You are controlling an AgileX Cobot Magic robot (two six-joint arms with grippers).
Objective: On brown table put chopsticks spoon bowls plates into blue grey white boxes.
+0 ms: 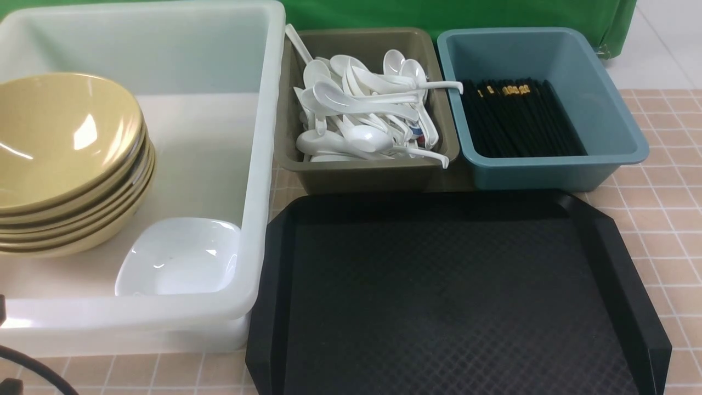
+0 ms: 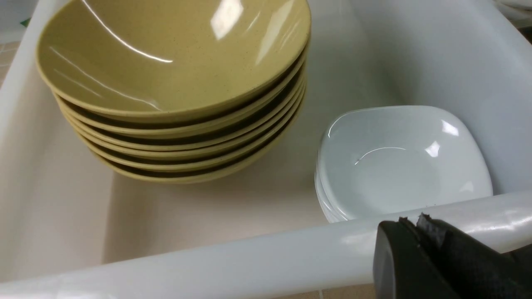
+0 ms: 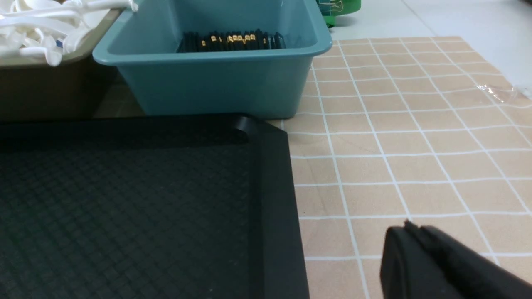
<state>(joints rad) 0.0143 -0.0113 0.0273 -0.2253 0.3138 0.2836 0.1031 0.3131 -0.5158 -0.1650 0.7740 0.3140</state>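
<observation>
While both my grippers look closed and empty, the white box (image 1: pixel 258 164) at left holds six stacked yellow bowls (image 1: pixel 66 164) and stacked white plates (image 1: pixel 178 258); right, spoons (image 1: pixel 362 115), chopsticks (image 1: pixel 518 118).

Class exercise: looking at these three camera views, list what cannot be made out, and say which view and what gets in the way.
1. Front view: the yellow bowls are cut off by the left edge.
2. Left wrist view: the stacked white dishes are partly hidden by the white box rim, so their count is unclear.
3. Both wrist views: the left gripper and right gripper are cut off by the frame; their jaws look closed.
</observation>
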